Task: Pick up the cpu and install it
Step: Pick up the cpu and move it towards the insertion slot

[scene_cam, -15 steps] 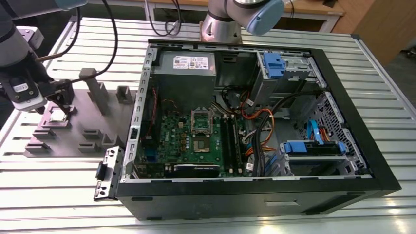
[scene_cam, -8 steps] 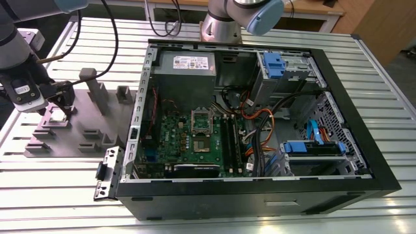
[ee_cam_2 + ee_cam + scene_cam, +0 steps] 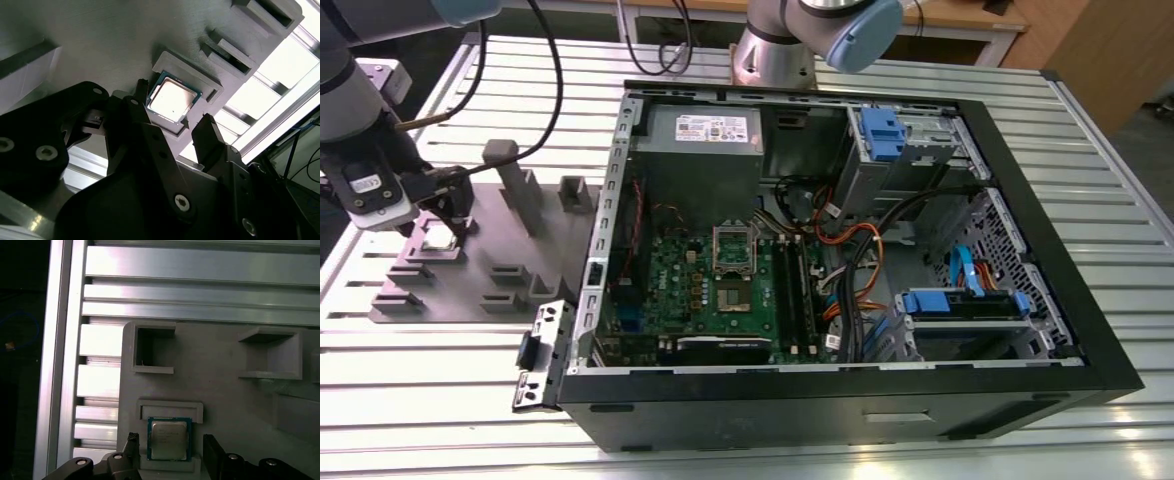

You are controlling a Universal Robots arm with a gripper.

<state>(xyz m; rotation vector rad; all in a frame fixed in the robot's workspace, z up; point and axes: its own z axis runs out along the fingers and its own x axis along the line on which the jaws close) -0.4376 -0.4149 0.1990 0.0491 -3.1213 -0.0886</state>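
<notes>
At the exterior view's left, the claw (image 3: 444, 218) hangs low over the grey holder (image 3: 487, 275) on the surface (image 3: 1121, 200), beside the open computer case (image 3: 854, 250). In both wrist views the cpu (image 3: 172, 100) (image 3: 169, 439) lies flat in its square pocket. The claw is about half open, one finger (image 3: 141, 87) on each side of the chip, gripping nothing.

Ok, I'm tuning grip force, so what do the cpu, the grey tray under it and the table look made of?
The cpu: metal lid, satin silver, glaring under the light, with a green board rim. The grey tray: probably plastic, matte and even grey, no shine; possibly printed. The table: likely aluminium slats, smooth and brightly reflective.
</notes>
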